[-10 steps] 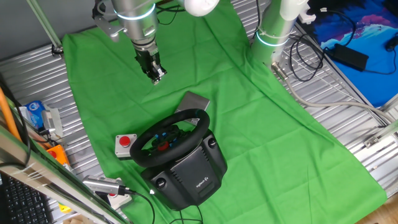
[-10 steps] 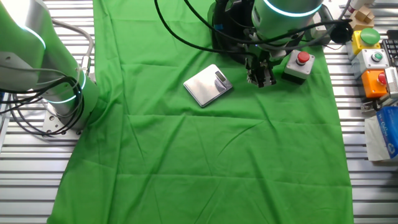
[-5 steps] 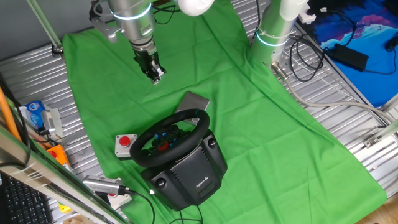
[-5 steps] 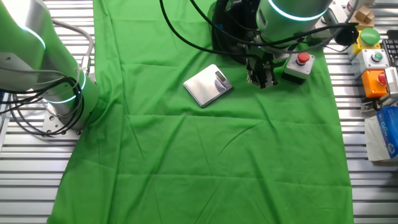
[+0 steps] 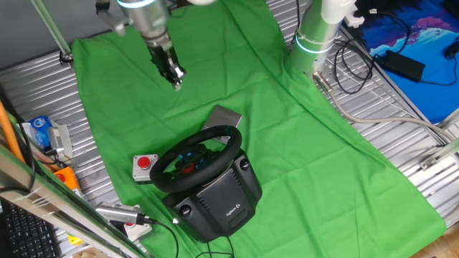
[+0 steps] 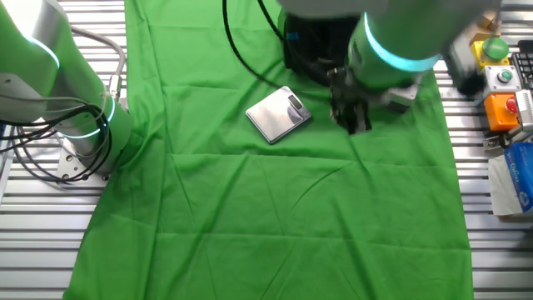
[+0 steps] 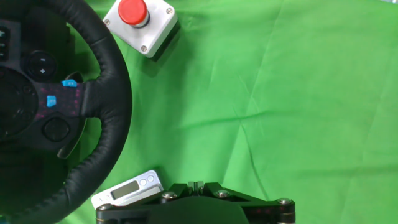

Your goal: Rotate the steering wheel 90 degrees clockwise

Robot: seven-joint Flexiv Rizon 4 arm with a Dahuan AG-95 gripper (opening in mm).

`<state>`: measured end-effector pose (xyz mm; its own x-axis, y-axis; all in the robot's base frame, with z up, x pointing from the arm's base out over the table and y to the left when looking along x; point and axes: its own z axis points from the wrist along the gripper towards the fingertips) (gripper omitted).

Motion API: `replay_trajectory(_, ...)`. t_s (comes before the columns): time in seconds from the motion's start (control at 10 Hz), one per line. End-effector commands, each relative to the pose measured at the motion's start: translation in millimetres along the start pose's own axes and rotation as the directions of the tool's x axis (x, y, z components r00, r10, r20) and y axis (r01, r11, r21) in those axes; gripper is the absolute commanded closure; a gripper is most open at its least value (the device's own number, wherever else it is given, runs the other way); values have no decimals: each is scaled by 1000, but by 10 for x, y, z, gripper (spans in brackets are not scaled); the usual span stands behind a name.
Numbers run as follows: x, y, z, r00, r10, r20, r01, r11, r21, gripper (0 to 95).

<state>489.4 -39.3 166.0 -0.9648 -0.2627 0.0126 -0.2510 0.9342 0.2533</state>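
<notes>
One fixed view looks down from high on the near side, behind the steering wheel (image 5: 199, 153) and its black base (image 5: 215, 197), and faces the far end of the green cloth (image 5: 287, 136). The other fixed view looks down from the opposite side, so the silver scale (image 6: 279, 114) lies in front and the wheel is mostly hidden. The hand view is close and looks straight down. All three views share the scale and the cloth.
</notes>
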Motion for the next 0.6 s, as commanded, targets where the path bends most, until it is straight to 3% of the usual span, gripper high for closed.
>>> replay_trajectory(0.1,4,-155,63,996,81,44,-71,977,-201,950)
replay_trajectory(0.2,-32,-155,69,994,98,48,-85,969,-231,950)
replay_trajectory(0.3,-110,-147,65,993,108,46,-94,966,-242,950)
replay_trajectory(0.6,-224,-53,120,991,124,41,-111,963,-245,950)
